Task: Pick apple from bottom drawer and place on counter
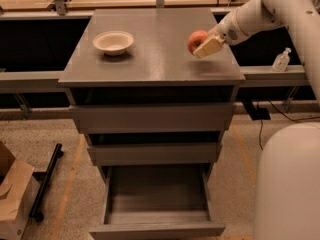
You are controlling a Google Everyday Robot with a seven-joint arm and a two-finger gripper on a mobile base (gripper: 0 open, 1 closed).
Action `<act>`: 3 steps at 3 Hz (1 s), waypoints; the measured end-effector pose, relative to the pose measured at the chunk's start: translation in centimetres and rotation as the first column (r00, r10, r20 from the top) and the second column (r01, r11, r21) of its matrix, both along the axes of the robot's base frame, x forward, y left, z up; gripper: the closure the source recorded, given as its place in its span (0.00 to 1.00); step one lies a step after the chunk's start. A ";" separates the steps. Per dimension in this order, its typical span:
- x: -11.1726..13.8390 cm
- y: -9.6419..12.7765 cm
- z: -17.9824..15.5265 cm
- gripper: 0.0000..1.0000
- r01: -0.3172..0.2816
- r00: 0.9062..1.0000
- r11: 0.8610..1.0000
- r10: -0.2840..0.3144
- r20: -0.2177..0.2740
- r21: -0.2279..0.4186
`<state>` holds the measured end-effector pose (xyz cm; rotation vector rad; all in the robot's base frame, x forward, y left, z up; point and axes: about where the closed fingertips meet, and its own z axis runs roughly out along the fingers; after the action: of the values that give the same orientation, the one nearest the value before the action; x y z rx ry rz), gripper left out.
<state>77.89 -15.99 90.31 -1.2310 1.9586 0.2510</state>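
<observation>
The apple [196,40] is red-orange and held in my gripper [204,45] just above the right side of the grey counter [155,49]. The gripper is opening around the apple, its pale finger [208,46] lying across the apple's front. My white arm comes in from the upper right. The bottom drawer [157,201] is pulled fully open below and its grey inside shows nothing in it.
A white paper bowl [113,41] sits on the counter's left side. The two upper drawers [152,116] stand slightly open. A cardboard box [12,194] and a black bar lie on the floor at left. My white base [287,184] fills the lower right. A small bottle [281,60] stands on the right ledge.
</observation>
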 end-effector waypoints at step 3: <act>1.7 1.4 -3.8 0.15 -0.024 0.999 0.988 0.028 -0.020 0.153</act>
<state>79.60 -14.59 86.48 -1.1593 1.9050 0.4214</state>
